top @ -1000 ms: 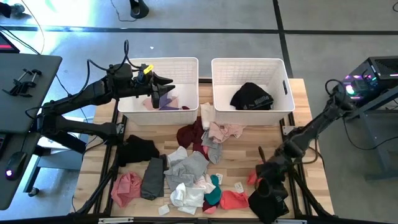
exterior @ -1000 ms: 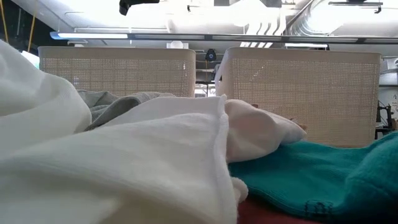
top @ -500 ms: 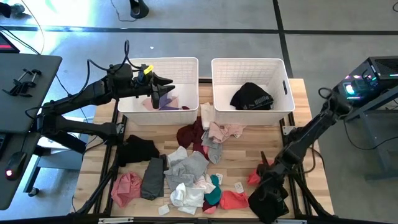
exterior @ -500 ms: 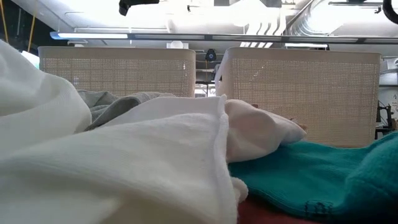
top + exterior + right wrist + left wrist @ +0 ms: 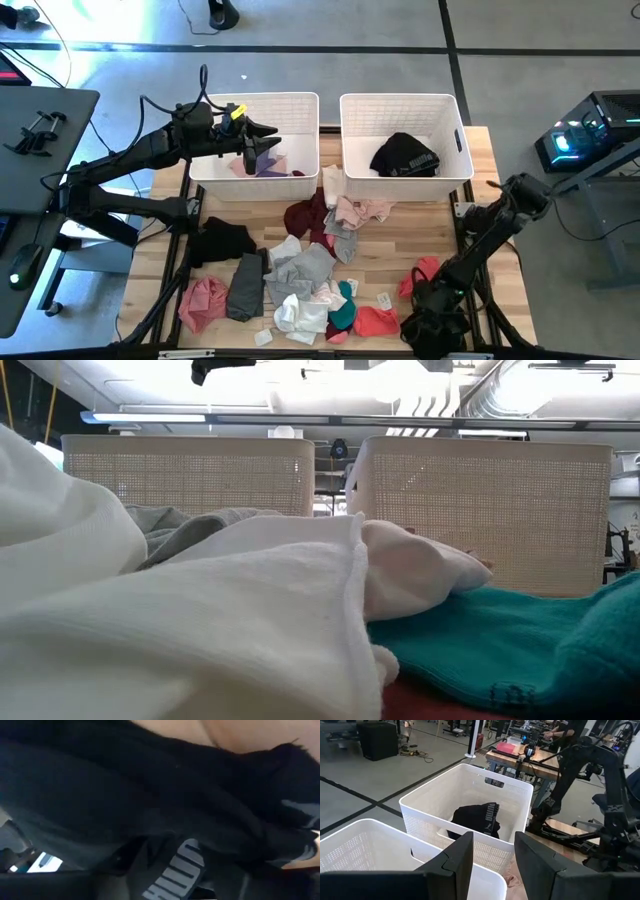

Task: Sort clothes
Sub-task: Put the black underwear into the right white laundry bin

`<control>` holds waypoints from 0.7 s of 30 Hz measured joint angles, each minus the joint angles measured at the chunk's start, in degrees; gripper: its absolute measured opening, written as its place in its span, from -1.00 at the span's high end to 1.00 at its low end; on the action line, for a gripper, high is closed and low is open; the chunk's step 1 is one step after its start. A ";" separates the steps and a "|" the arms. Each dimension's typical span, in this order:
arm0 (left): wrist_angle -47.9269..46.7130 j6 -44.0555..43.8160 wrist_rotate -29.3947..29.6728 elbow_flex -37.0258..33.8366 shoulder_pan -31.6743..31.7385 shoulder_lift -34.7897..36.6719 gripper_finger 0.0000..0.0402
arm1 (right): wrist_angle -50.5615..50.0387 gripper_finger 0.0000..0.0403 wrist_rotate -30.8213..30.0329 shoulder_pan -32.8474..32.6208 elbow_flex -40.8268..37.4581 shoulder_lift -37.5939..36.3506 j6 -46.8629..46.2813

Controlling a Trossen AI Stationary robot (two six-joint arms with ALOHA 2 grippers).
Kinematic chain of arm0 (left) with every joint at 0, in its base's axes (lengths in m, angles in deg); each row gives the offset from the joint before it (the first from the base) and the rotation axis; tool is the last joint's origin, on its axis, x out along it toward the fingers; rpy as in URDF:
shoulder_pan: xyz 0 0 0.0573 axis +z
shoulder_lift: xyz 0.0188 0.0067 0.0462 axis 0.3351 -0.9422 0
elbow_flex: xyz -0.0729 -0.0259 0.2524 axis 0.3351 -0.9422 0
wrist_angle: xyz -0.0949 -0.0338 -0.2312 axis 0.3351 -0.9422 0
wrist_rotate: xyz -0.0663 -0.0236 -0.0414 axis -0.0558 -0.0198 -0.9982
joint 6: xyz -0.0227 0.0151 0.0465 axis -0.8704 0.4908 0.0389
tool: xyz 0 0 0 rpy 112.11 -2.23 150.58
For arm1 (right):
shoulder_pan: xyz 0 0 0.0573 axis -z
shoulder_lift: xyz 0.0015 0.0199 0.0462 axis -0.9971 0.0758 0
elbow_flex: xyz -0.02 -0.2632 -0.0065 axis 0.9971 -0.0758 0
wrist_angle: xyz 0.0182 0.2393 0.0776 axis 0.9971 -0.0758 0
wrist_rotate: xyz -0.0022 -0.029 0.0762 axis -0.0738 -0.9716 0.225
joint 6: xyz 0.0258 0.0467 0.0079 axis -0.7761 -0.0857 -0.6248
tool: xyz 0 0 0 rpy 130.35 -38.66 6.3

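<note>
The clothes (image 5: 300,270) are lying in a loose heap across the middle and near part of the table (image 5: 395,245), running from a black garment (image 5: 222,240) on the left, through maroon, grey and white pieces, to a teal piece (image 5: 343,312) and a coral piece (image 5: 375,321) at the near edge. A pink garment (image 5: 203,300) and a dark grey one (image 5: 246,287) are lying side by side at the near left.

Two white slatted baskets are standing side by side at the far edge of the table. The left basket (image 5: 300,105) is holding pink, lavender and maroon items against its near wall. The right basket (image 5: 360,115) is holding one black garment with white lettering (image 5: 404,155).

The left hand (image 5: 262,135) is hovering over the left basket, its fingers (image 5: 457,857) standing apart with nothing between them; the left wrist view is looking past them toward the right basket.

The right hand (image 5: 435,325) is sitting low at the near right corner of the table, just beside the coral piece and a red piece (image 5: 420,272). Dark fabric with white lettering (image 5: 175,870) is filling the right wrist view and pressing against the camera. Whether the right hand's fingers are apart or closed on that fabric, I cannot tell.

In the low view, white fabric (image 5: 200,620) and teal fabric (image 5: 500,645) are crowding the foreground, with both baskets standing behind them.
</note>
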 joint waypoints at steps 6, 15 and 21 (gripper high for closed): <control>0.07 0.02 0.74 0.00 0.00 0.00 0.35 | -0.50 0.65 0.73 -0.04 0.94 2.12 -0.08; 0.09 0.00 0.91 0.00 0.00 0.00 0.35 | -0.14 0.96 -1.81 -0.20 0.31 -2.15 1.81; 0.07 -0.02 0.89 0.00 0.00 0.00 0.35 | -1.13 0.98 -8.03 0.27 0.08 -14.43 -1.17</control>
